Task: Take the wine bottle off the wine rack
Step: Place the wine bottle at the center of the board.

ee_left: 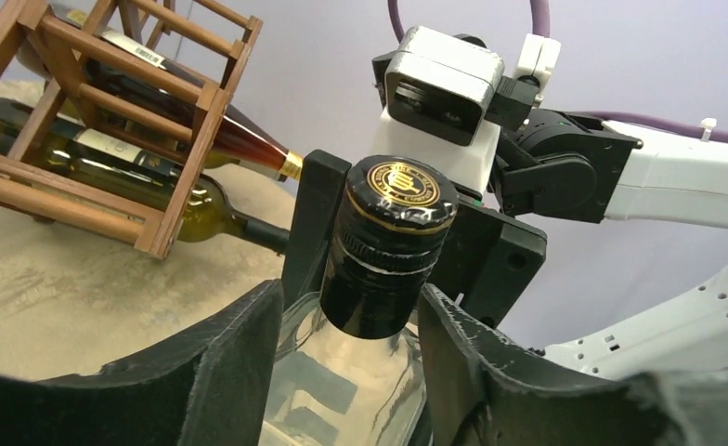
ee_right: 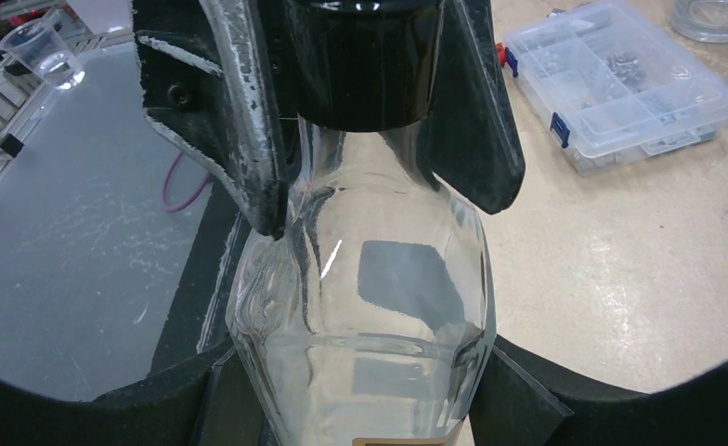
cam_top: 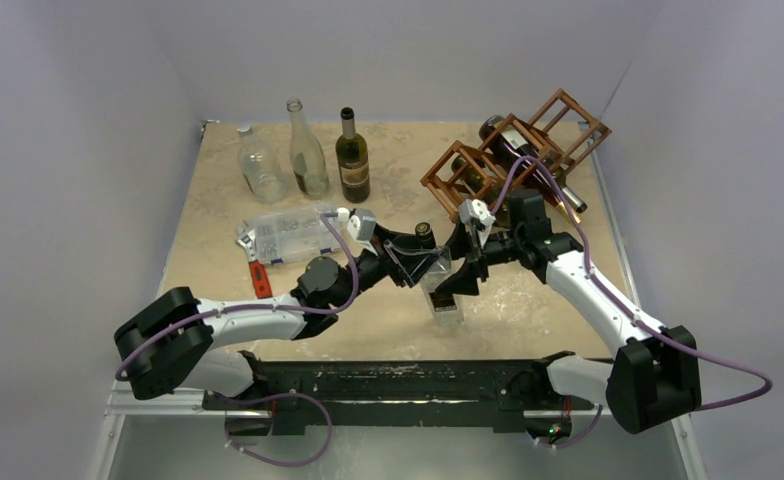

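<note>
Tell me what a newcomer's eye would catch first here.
At the middle of the table, both arms' jaws grip one clear bottle with a black cap. Back right, a wooden rack holds lying bottles; back left, three upright bottles stand.

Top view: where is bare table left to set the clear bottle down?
Free: the strip between the dark bottle and the wine rack; also the near-right tabletop between the clear bottle and the right arm. Crowded: back left, around the standing bottles and the plastic box.
</note>
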